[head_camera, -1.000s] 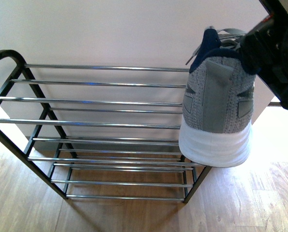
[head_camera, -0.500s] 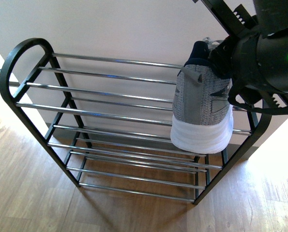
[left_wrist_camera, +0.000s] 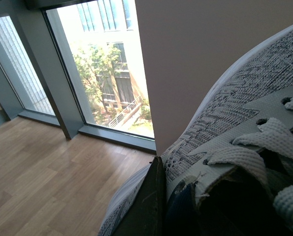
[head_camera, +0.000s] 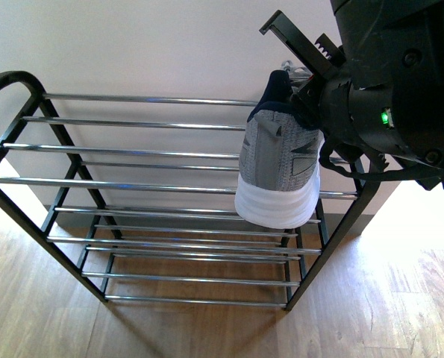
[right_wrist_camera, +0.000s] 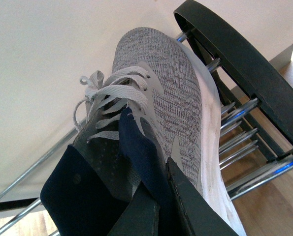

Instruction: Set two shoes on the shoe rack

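Front view: grey sneaker hangs heel toward the camera over the right end of the shoe rack, at top-tier level. Whether sole and rack touch cannot be told. Right wrist view: right gripper is clamped on the navy-lined collar, toe pointing at the wall. Left wrist view: left gripper appears pinched on the collar of a second sneaker; no rack in that view. Judgement: light shoes. The knit upper is soft and yielding, the sole stiffer, its rubber unlikely to slide on chrome. The padded collar offers the firmest hold. Loose laces may snag.
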